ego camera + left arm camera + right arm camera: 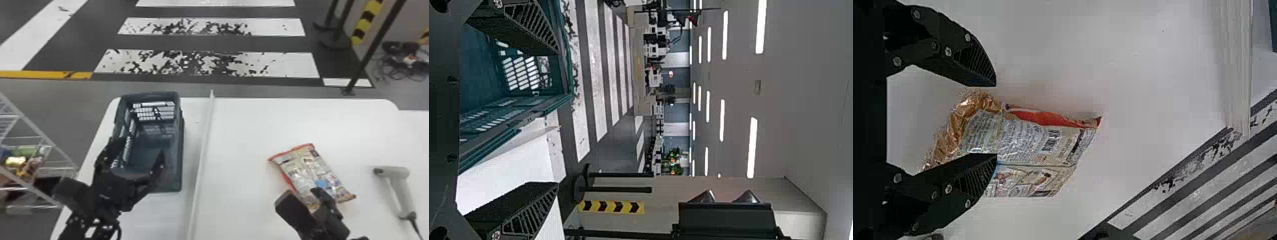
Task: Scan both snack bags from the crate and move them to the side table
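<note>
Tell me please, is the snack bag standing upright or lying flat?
Lying flat: the snack bag rests on the white table, printed side up.

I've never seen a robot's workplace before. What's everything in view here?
Crate: 1, dark blue-green, table's left part
Snack bag: 1, pale, red and gold, right of divider
Scanner: 1, light grey, right of bag
Divider: 1, white, between crate and bag
Table: 1, white, under these
Rack: 1, pale, left of table
Packs: several, mixed colours, in rack
Floor stripes: several, white, beyond table
Floor line: 1, yellow, far left
Posts: several, black, far right
Striped pole: 1, yellow-black, by posts
Cables: tangled, uncountable, dark, far right
Ceiling lights: many, white, overhead
Left hand: 1, black, open, at crate's near end
Right hand: 1, black, open, at bag
</note>
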